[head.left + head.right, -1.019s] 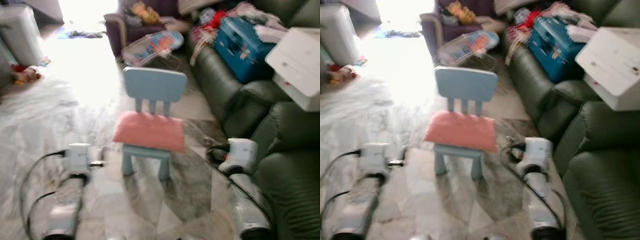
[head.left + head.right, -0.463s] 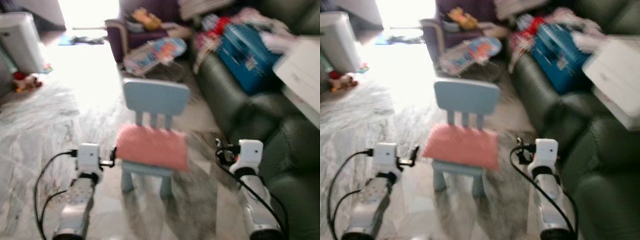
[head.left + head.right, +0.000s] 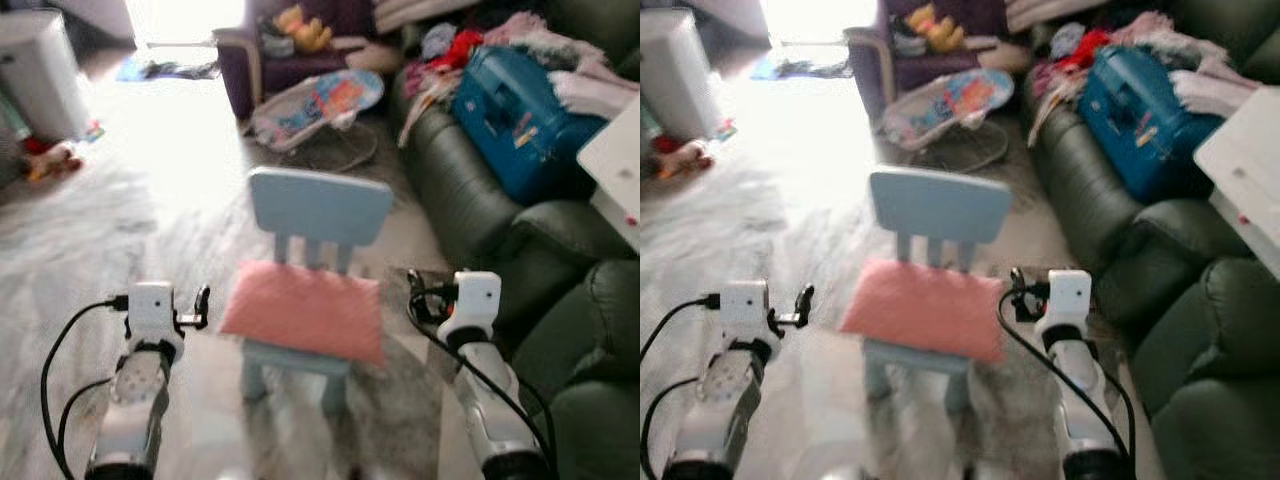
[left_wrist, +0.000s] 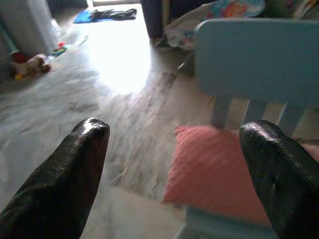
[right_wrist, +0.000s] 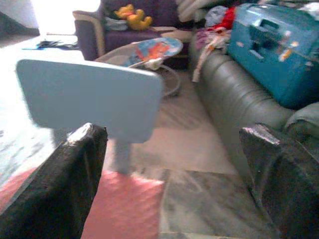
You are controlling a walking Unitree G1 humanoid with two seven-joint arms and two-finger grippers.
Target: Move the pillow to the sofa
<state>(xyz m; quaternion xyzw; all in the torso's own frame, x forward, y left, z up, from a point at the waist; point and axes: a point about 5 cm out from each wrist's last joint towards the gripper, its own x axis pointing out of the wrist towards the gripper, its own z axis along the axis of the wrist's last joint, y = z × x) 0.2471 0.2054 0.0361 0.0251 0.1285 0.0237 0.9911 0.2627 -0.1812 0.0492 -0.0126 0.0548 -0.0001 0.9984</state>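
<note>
The pillow (image 3: 305, 312) lies on the chair (image 3: 318, 205), not on the sofa (image 3: 470, 190). The left gripper (image 3: 203, 303) and right gripper (image 3: 413, 292) flank it, jaws wide, holding nothing. Grasping and carrying remain.

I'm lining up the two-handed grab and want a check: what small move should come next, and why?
Probably ease both arms inward toward the pink pillow. It lies on the small blue chair, not the sofa. The left gripper and right gripper flank it, both open, neither touching it.
</note>
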